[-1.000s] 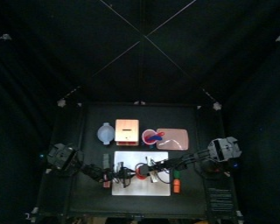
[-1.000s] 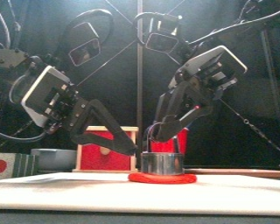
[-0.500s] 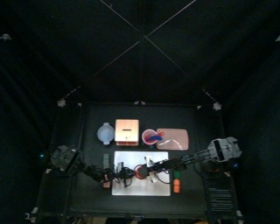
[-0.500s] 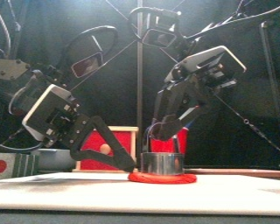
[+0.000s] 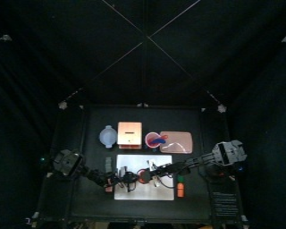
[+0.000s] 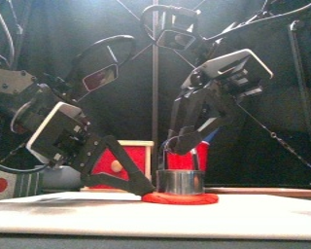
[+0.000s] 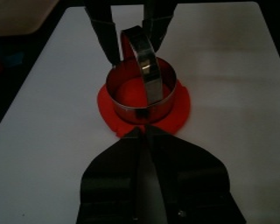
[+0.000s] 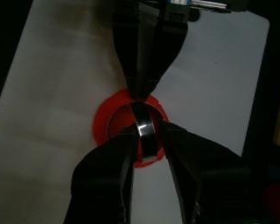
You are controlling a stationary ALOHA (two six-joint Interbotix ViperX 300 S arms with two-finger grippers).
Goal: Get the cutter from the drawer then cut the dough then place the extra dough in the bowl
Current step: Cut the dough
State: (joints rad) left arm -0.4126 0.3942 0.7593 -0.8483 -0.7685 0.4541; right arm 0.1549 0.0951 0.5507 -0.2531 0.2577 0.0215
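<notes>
Clearly, the main risk lies on the white cutting board (image 5: 139, 191), where both arms meet. The pale wooden box with the red drawer front (image 5: 130, 134) and the blue-grey bowl with two small handles (image 5: 106, 136) stand behind it, apart from the action. The right gripper (image 8: 143, 131) is clamped on the flat strap handle of the round metal cutter (image 6: 181, 181). The cutter stands upright on the flat red disc of dough (image 6: 181, 198), near the middle of the board. The left gripper (image 6: 145, 182) has its jaws pressed together, with nothing seen between them. Its tip rests at the rim of the dough, just beside the cutter's wall.

If the right gripper lifts the cutter now, the dough can stick inside the metal ring and rise with it, above all if the cut has not gone fully through. The left tip seems to be there to hold the outer part down. However, it touches only one point of the rim, so the soft ring can tear or fold there. A sideways push from that tip can also slide the whole disc and spoil the cut.

Compared with a second ago, the left gripper has come down from above and left of the cutter to the dough's edge. The right gripper, cutter and dough keep nearly the same place.
</notes>
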